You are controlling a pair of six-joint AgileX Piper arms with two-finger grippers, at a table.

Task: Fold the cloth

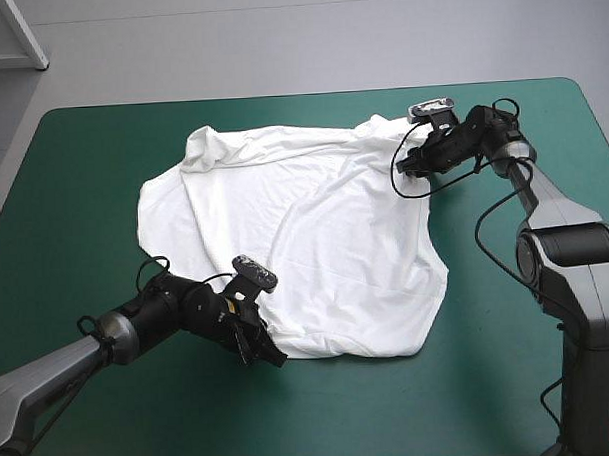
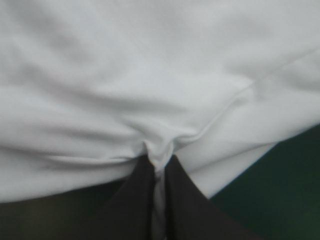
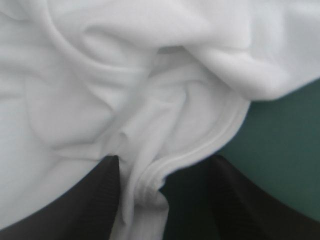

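The white T-shirt lies spread and rumpled over the middle of the table. My left gripper is at the shirt's near edge. In the left wrist view this gripper is shut on the T-shirt, with a pinch of the hem between its black fingers. My right gripper is at the shirt's far right corner. In the right wrist view it stands open, its fingers apart. A ribbed band of the T-shirt lies bunched between them.
The teal-green cover shows all around the shirt, widest at the right. The table's right edge lies just beyond my right arm.
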